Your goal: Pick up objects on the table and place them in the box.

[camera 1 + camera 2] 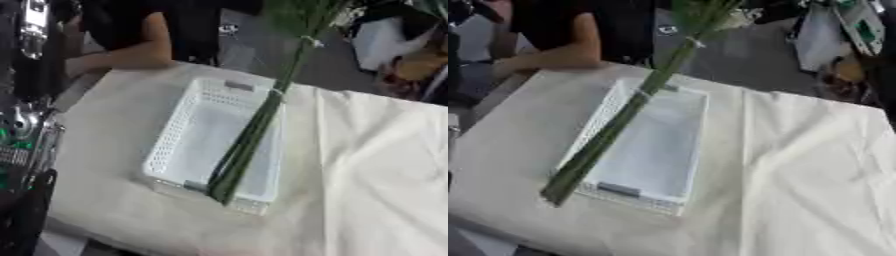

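The green stems [249,135] are cut off at the top edge, and they hide part of the white basket [175,145].

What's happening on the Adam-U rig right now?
A long bundle of green stems hangs slanted over the white perforated box, its cut end low near the box's near edge and its tied top running out of view above. Whatever holds it is out of frame. The box sits on a table covered with a cream cloth and otherwise looks empty. Neither robot hand can be made out clearly; only dark arm hardware shows at the left edge, and some white and green hardware at the top right corner.
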Action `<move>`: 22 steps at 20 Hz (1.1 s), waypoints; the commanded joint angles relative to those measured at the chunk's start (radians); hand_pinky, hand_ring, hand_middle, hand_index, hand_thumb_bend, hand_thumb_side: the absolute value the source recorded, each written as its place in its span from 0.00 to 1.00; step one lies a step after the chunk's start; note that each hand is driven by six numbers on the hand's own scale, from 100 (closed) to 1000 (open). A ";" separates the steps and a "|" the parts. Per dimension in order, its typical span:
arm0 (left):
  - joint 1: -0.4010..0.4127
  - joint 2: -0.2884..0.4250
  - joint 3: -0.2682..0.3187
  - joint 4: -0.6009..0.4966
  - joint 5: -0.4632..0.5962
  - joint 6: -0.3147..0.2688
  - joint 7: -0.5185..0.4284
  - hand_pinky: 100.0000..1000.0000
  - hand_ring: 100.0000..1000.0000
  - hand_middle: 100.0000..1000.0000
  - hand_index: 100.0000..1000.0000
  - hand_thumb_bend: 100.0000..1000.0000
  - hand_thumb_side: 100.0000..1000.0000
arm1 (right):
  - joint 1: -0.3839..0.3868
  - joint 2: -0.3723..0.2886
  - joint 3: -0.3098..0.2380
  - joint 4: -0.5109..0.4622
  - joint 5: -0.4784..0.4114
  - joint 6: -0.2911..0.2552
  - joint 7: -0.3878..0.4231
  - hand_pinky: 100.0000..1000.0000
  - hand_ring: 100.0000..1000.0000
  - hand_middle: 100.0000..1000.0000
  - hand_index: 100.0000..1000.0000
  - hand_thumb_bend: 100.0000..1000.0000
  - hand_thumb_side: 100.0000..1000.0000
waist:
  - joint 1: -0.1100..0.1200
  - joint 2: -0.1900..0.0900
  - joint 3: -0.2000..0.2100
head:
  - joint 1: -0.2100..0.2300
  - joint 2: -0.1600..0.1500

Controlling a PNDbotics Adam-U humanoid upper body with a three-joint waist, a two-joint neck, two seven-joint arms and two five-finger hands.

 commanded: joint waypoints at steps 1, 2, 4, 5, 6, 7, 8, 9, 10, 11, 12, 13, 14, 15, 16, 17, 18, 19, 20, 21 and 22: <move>-0.024 0.004 -0.005 -0.016 0.007 -0.002 -0.010 0.42 0.53 0.64 0.67 0.00 0.77 | -0.045 0.031 -0.012 -0.037 -0.053 0.001 0.029 0.30 0.27 0.26 0.25 0.00 0.00 | 0.003 -0.011 0.005 | -0.020 -0.014; -0.028 0.002 -0.007 -0.016 0.009 -0.004 -0.013 0.42 0.53 0.64 0.67 0.00 0.77 | -0.046 0.046 -0.011 -0.040 -0.066 0.001 0.040 0.29 0.27 0.26 0.25 0.00 0.00 | 0.003 -0.011 0.009 | -0.024 -0.015; -0.036 -0.004 -0.010 -0.016 0.013 -0.007 -0.018 0.42 0.53 0.64 0.67 0.00 0.76 | -0.043 0.075 -0.003 -0.042 -0.089 0.001 0.065 0.27 0.26 0.26 0.25 0.00 0.00 | 0.004 -0.009 0.018 | -0.034 -0.018; -0.041 -0.007 -0.012 -0.016 0.015 -0.009 -0.021 0.42 0.53 0.64 0.67 0.00 0.76 | -0.036 0.092 0.007 -0.040 -0.101 0.001 0.080 0.26 0.25 0.26 0.25 0.00 0.00 | 0.004 -0.007 0.025 | -0.041 -0.020; -0.044 -0.009 -0.013 -0.016 0.017 -0.010 -0.024 0.42 0.53 0.64 0.67 0.00 0.76 | -0.032 0.104 0.012 -0.039 -0.111 0.001 0.095 0.25 0.25 0.26 0.25 0.00 0.00 | 0.004 -0.006 0.029 | -0.046 -0.022; -0.049 -0.012 -0.016 -0.016 0.019 -0.011 -0.027 0.42 0.53 0.64 0.67 0.00 0.76 | -0.023 0.124 0.017 -0.032 -0.119 0.001 0.112 0.23 0.25 0.26 0.26 0.00 0.00 | 0.005 -0.003 0.037 | -0.055 -0.023; -0.053 -0.016 -0.019 -0.016 0.022 -0.012 -0.031 0.42 0.53 0.64 0.67 0.00 0.75 | -0.016 0.141 0.018 -0.022 -0.125 0.001 0.129 0.23 0.25 0.26 0.26 0.01 0.00 | 0.006 -0.001 0.043 | -0.062 -0.023; -0.058 -0.019 -0.022 -0.016 0.024 -0.012 -0.035 0.42 0.53 0.64 0.67 0.00 0.76 | -0.008 0.162 0.018 -0.008 -0.129 0.001 0.145 0.21 0.25 0.26 0.26 0.00 0.00 | 0.007 0.002 0.051 | -0.071 -0.024; -0.062 -0.023 -0.025 -0.016 0.027 -0.013 -0.038 0.42 0.53 0.64 0.67 0.00 0.76 | -0.001 0.180 0.016 0.005 -0.131 0.001 0.160 0.21 0.25 0.26 0.27 0.00 0.00 | 0.007 0.005 0.056 | -0.078 -0.025; -0.068 -0.027 -0.028 -0.016 0.030 -0.013 -0.042 0.42 0.53 0.64 0.67 0.00 0.76 | 0.007 0.197 0.016 0.018 -0.132 0.001 0.172 0.20 0.25 0.26 0.27 0.00 0.00 | 0.007 0.007 0.062 | -0.088 -0.026; -0.071 -0.030 -0.029 -0.016 0.033 -0.014 -0.044 0.42 0.53 0.64 0.67 0.00 0.76 | 0.013 0.209 0.015 0.027 -0.135 0.001 0.182 0.19 0.24 0.26 0.27 0.00 0.00 | 0.008 0.009 0.065 | -0.094 -0.026; -0.075 -0.033 -0.030 -0.016 0.035 -0.015 -0.046 0.42 0.53 0.64 0.67 0.00 0.76 | 0.023 0.221 0.013 0.039 -0.137 0.001 0.190 0.19 0.24 0.26 0.27 0.00 0.00 | 0.007 0.011 0.068 | -0.102 -0.026; -0.077 -0.035 -0.030 -0.016 0.036 -0.016 -0.047 0.42 0.53 0.64 0.67 0.00 0.76 | 0.028 0.228 0.011 0.047 -0.139 0.001 0.194 0.18 0.24 0.26 0.27 0.00 0.00 | 0.007 0.012 0.070 | -0.107 -0.026; -0.080 -0.038 -0.030 -0.016 0.038 -0.017 -0.048 0.42 0.53 0.64 0.67 0.00 0.76 | 0.043 0.238 0.006 0.061 -0.140 0.001 0.197 0.17 0.25 0.27 0.29 0.00 0.00 | 0.007 0.014 0.071 | -0.116 -0.025; -0.083 -0.040 -0.030 -0.016 0.039 -0.018 -0.048 0.42 0.53 0.63 0.67 0.00 0.76 | 0.057 0.248 0.002 0.078 -0.138 0.001 0.200 0.20 0.28 0.31 0.35 0.00 0.00 | 0.007 0.016 0.073 | -0.123 -0.025; -0.087 -0.043 -0.029 -0.016 0.040 -0.019 -0.049 0.42 0.53 0.63 0.67 0.00 0.76 | 0.078 0.259 -0.001 0.101 -0.130 0.001 0.208 0.27 0.37 0.40 0.49 0.00 0.00 | 0.008 0.018 0.074 | -0.131 -0.024; -0.089 -0.044 -0.029 -0.016 0.041 -0.019 -0.049 0.42 0.53 0.63 0.67 0.00 0.76 | 0.092 0.269 -0.002 0.119 -0.118 0.001 0.217 0.27 0.37 0.40 0.49 0.00 0.00 | 0.009 0.019 0.076 | -0.136 -0.024; -0.093 -0.046 -0.029 -0.016 0.042 -0.021 -0.050 0.42 0.53 0.63 0.67 0.00 0.76 | 0.119 0.281 0.003 0.143 -0.098 0.001 0.237 0.51 0.62 0.66 0.77 0.00 0.00 | 0.010 0.024 0.078 | -0.143 -0.027; -0.096 -0.048 -0.029 -0.016 0.043 -0.022 -0.051 0.42 0.53 0.63 0.67 0.00 0.76 | 0.140 0.293 0.006 0.163 -0.078 0.001 0.256 0.67 0.75 0.77 0.85 0.00 0.05 | 0.012 0.028 0.079 | -0.148 -0.029; -0.099 -0.048 -0.028 -0.016 0.043 -0.023 -0.051 0.42 0.53 0.63 0.67 0.00 0.76 | 0.166 0.305 0.012 0.186 -0.058 0.001 0.279 0.77 0.82 0.83 0.88 0.00 0.09 | 0.014 0.032 0.080 | -0.150 -0.031; -0.100 -0.049 -0.028 -0.016 0.043 -0.023 -0.051 0.42 0.53 0.63 0.67 0.00 0.76 | 0.182 0.315 0.015 0.202 -0.043 0.001 0.295 0.75 0.81 0.82 0.88 0.00 0.09 | 0.015 0.034 0.081 | -0.152 -0.031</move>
